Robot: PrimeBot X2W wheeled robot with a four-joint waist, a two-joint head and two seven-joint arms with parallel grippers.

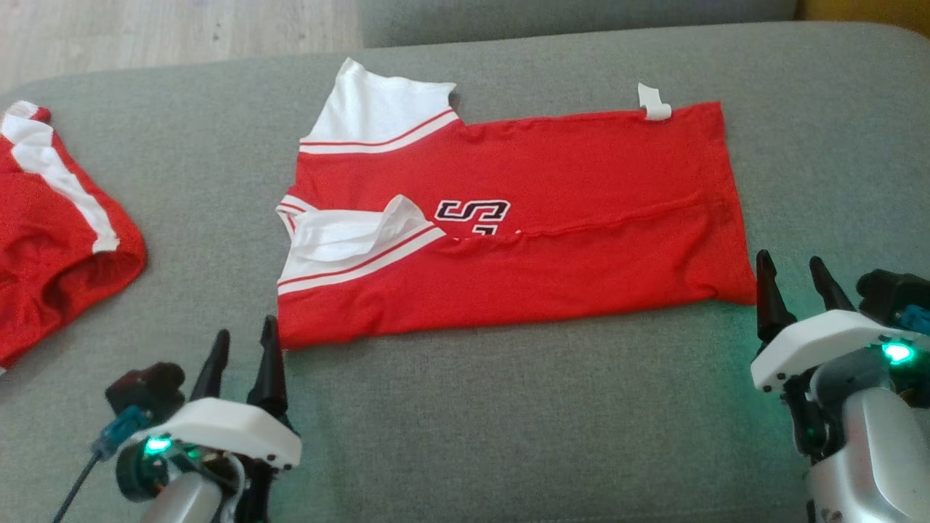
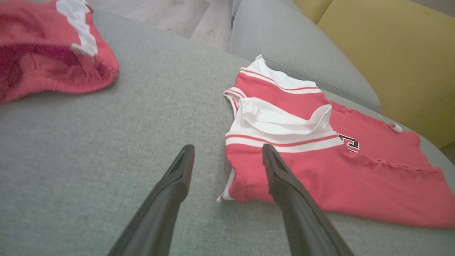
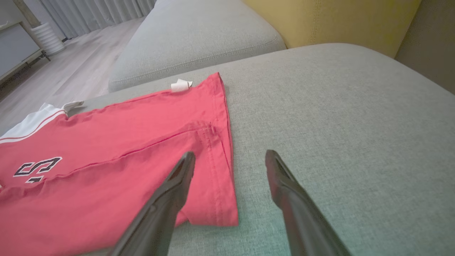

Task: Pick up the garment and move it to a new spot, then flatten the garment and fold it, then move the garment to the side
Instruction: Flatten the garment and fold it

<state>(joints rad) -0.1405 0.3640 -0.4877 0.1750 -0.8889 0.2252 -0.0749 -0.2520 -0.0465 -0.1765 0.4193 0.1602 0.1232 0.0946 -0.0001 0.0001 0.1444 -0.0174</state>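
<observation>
A red shirt (image 1: 552, 240) with white sleeves and a black-and-white chest mark lies spread on the grey cushion, its near long edge folded over toward the middle. In the left wrist view the shirt (image 2: 320, 170) has its white sleeve end nearest. In the right wrist view the shirt's hem (image 3: 217, 149) runs beside my fingers. My left gripper (image 1: 243, 356) stands open just off the shirt's near left corner, empty. My right gripper (image 1: 795, 280) is open and empty at the near right corner.
A second red garment with white stripes (image 1: 51, 232) lies bunched at the cushion's left edge. Another grey cushion (image 3: 199, 39) and a yellow one (image 2: 391, 60) stand behind. Wooden floor (image 1: 167, 29) lies beyond the cushion's far left. Bare grey fabric (image 1: 523, 421) stretches in front of the shirt.
</observation>
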